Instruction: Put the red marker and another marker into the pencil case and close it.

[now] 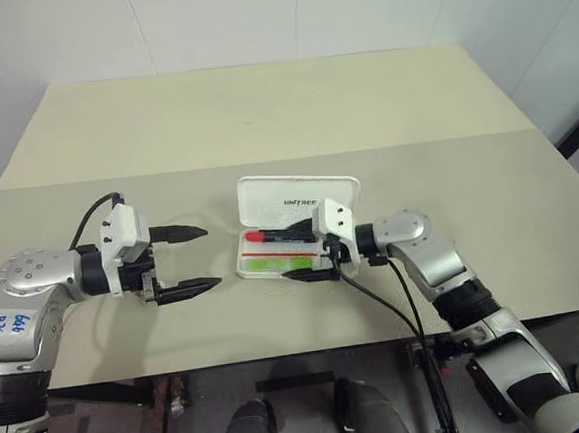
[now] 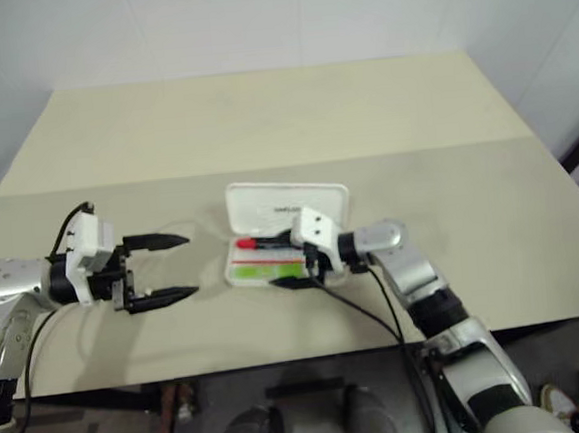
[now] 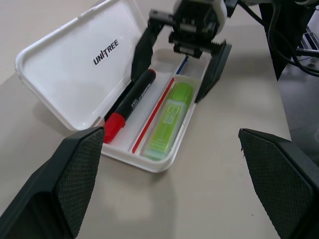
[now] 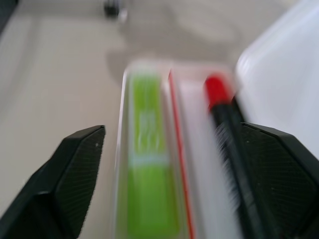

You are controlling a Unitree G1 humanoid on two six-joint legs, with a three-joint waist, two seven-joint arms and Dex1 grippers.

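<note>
On the table (image 1: 261,108), the open pencil case (image 3: 75,74) holds the red marker (image 3: 130,105) and green highlighter (image 3: 170,121).

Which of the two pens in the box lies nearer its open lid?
The red marker, slim, black with a red cap; the green highlighter lies by the front wall.

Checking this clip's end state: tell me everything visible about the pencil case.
The pencil case is a white, hard-looking plastic box with rounded corners, lying on the table with its hinged lid open and tilted back, a dark UNITREE logo on the lid's inner face. A red line runs along the tray. The red marker lies on the lid side of it, the green highlighter on the other. The open right gripper straddles one end of the tray; contact cannot be judged.
</note>
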